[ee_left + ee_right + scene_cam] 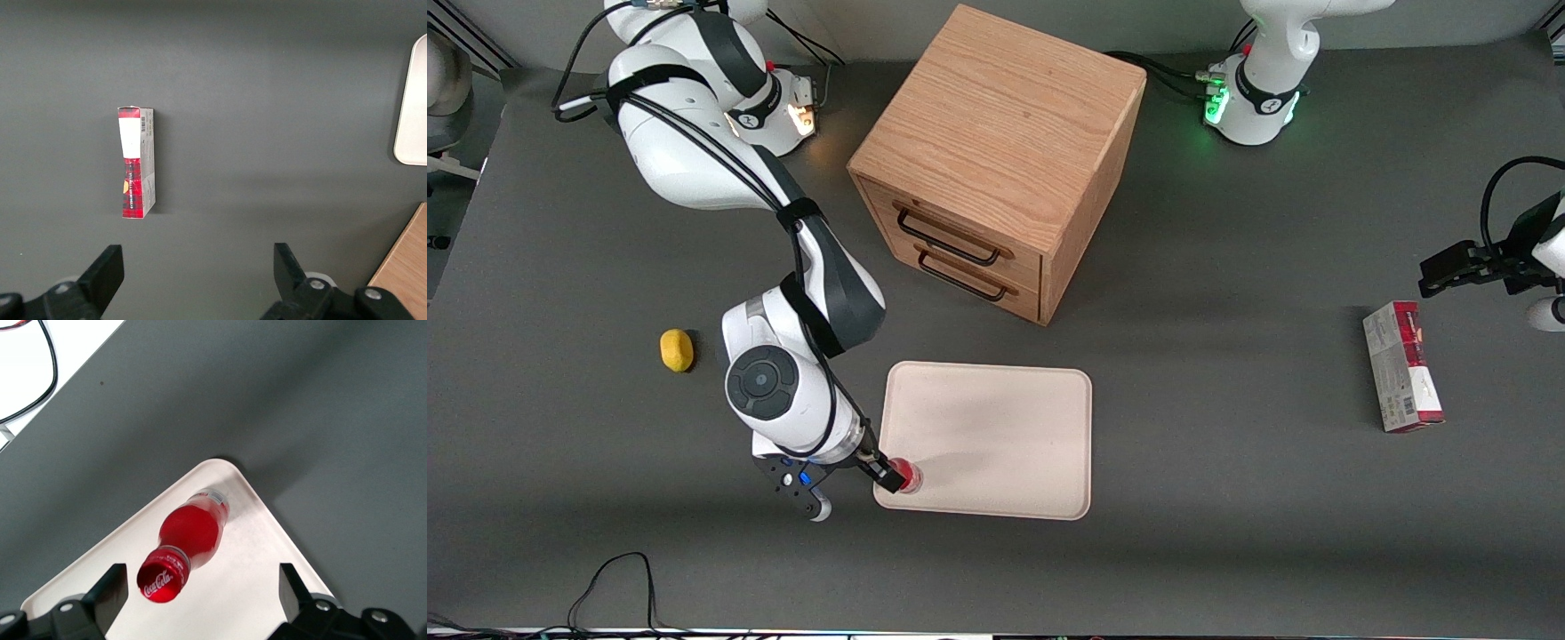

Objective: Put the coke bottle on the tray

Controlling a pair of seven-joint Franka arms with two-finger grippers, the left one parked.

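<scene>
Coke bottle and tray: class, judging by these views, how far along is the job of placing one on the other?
Nearly finished. Done: the coke bottle stands upright on the tray, in the corner nearest the front camera at the working arm's end. In hand: the gripper sits just above it, fingers open and apart from the bottle. Left: only lifting the arm away.

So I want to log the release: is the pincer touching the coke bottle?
Apart. In the right wrist view, the open pincer has clear gaps either side of the coke bottle standing on the tray.

White right arm [694,151], dark grey joints, black cables, gripper [200,600] with black fingers [110,593]
</scene>
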